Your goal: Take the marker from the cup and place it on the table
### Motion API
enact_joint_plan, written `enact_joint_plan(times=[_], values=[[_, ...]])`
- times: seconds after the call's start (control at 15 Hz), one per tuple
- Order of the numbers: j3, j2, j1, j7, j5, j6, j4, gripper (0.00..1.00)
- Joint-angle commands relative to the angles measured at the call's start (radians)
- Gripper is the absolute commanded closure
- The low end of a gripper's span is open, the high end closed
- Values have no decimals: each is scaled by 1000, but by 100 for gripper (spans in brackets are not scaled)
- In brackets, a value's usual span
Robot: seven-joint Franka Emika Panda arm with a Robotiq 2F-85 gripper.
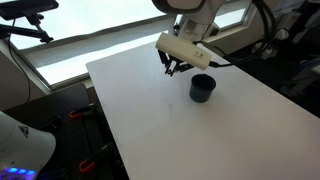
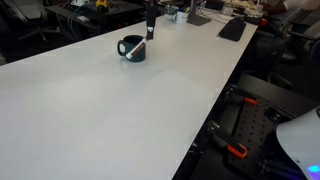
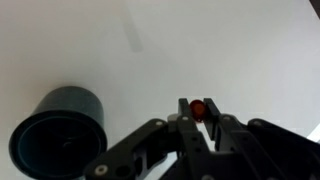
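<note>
White table [image 1: 180, 135] fills most of both exterior views [image 2: 110, 115]; black cup [image 1: 201, 88] stands upright on it, right of centre in frame; upper centre [image 2: 133, 49]; wrist view: cup [image 3: 58, 130] lower left, bare white tabletop [image 3: 230, 45] around it.

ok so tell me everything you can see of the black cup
The cup is small, short, round and black, a cylinder with a handle, that looks like smooth plastic. It stands upright, mouth up, on the white table. In the wrist view its inside is dark and no contents show. Only the table touches it: the end effector hangs beside it, apart, with the red-tipped marker between its fingers.
</note>
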Motion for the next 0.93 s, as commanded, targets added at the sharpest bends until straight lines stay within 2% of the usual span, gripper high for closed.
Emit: enact_joint_plan(times=[0.0, 0.47, 0.67, 0.87], values=[[-22, -35, 18, 1, -5, 23, -67, 95], [-50, 30, 24, 62, -39, 93, -48, 95], [-72, 76, 39, 187, -113, 154, -29, 95], [-100, 130, 62, 361, -241, 207, -12, 95]])
